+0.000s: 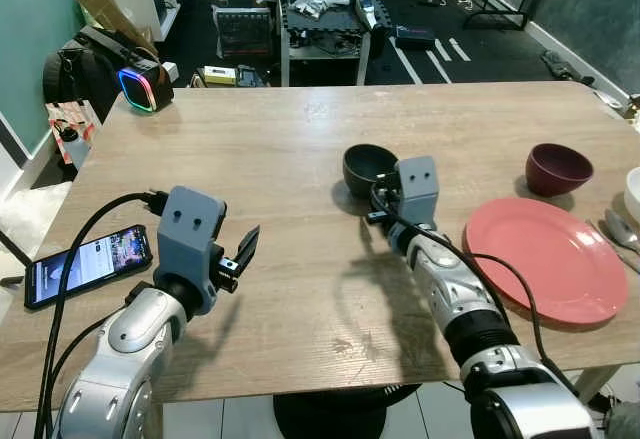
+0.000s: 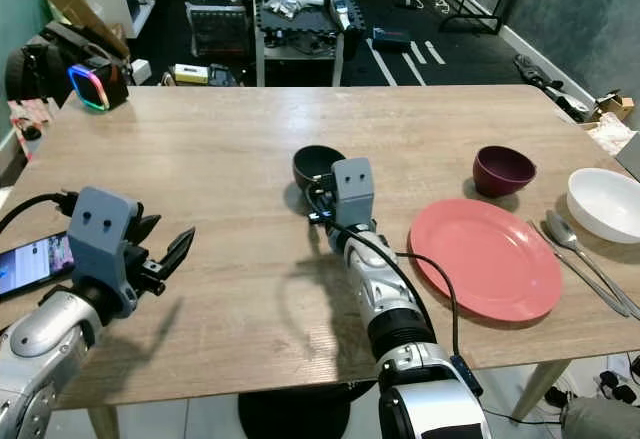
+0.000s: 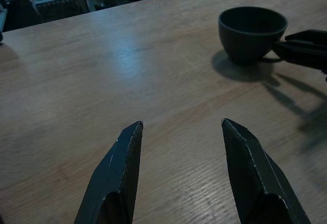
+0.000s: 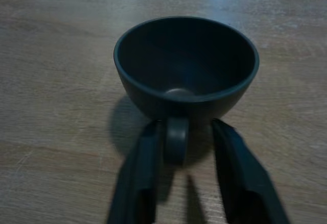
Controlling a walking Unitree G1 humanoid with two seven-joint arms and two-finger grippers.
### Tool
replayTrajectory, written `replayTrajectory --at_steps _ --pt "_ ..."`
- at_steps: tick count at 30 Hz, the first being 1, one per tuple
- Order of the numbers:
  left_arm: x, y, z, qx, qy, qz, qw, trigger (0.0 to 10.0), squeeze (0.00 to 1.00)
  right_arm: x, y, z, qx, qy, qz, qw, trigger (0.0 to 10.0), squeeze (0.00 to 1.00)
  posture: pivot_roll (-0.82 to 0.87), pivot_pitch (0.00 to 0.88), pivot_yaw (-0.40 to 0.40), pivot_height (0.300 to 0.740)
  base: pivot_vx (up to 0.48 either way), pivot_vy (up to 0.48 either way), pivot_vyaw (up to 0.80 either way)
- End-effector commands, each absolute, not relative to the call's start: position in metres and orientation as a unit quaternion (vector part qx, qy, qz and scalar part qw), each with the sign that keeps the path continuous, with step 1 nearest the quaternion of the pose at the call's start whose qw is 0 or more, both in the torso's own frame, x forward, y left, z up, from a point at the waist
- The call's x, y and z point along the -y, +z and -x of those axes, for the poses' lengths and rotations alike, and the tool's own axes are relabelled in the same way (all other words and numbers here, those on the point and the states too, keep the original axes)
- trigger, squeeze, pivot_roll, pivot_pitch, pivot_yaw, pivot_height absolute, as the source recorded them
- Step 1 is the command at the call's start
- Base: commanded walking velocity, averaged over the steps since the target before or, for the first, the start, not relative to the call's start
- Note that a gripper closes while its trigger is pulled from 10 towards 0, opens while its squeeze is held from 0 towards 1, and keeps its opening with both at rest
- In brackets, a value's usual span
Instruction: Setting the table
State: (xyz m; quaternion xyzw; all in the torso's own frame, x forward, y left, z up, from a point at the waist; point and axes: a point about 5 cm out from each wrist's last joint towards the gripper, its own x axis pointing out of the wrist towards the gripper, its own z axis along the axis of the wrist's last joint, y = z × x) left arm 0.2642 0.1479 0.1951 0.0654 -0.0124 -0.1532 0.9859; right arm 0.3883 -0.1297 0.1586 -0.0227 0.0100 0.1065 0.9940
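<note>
A dark grey cup (image 4: 186, 66) with a small handle stands upright near the middle of the wooden table (image 1: 270, 139). My right gripper (image 4: 186, 128) is open, level with the tabletop, its two fingers straddling the cup's handle; the same cup (image 1: 366, 165) sits just beyond my right wrist. A red plate (image 1: 545, 259) lies flat to the right, with a maroon bowl (image 1: 558, 167) behind it. Further right stand a white bowl (image 2: 608, 202) and cutlery (image 2: 575, 244). My left gripper (image 1: 240, 254) hovers open over bare wood at the left, holding nothing.
A phone (image 1: 88, 262) with a lit screen and a black cable lies at the table's left front edge. Behind the table stand a cluttered trolley (image 1: 320, 14), bags and boxes on the floor.
</note>
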Motion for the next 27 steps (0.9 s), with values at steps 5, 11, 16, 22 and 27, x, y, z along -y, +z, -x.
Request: replayTrajectory --at_steps 5,11,16,22,27 --pt "-0.144 0.193 -0.265 0.003 -0.165 -0.061 0.984 10.0 0.01 0.145 0.158 -0.383 0.002 0.095 0.023 0.995 10.0 1.0 0.14 0.077 0.062 0.74 0.0 0.0 0.0" --pt "-0.141 0.193 -0.267 0.002 -0.171 -0.06 0.983 10.0 0.01 0.157 0.16 -0.374 0.022 0.087 0.024 0.996 10.0 0.0 0.13 0.067 0.067 0.74 0.0 0.0 0.0" --pt "-0.139 0.192 -0.268 0.001 -0.176 -0.06 0.983 10.0 0.01 0.164 0.166 -0.361 0.045 0.091 0.02 0.995 10.0 0.0 0.11 0.058 0.069 0.74 0.0 0.0 0.0" --pt "-0.136 0.186 -0.272 -0.002 -0.172 -0.067 0.983 10.0 0.01 0.17 0.164 -0.322 0.071 0.093 -0.002 0.993 10.0 0.0 0.05 0.042 0.093 0.74 0.0 0.0 0.0" --pt "-0.135 0.182 -0.28 -0.001 -0.154 -0.077 0.985 10.0 0.0 0.169 0.152 -0.3 0.072 0.073 -0.018 0.995 10.0 0.0 0.02 0.032 0.11 0.74 0.0 0.0 0.0"
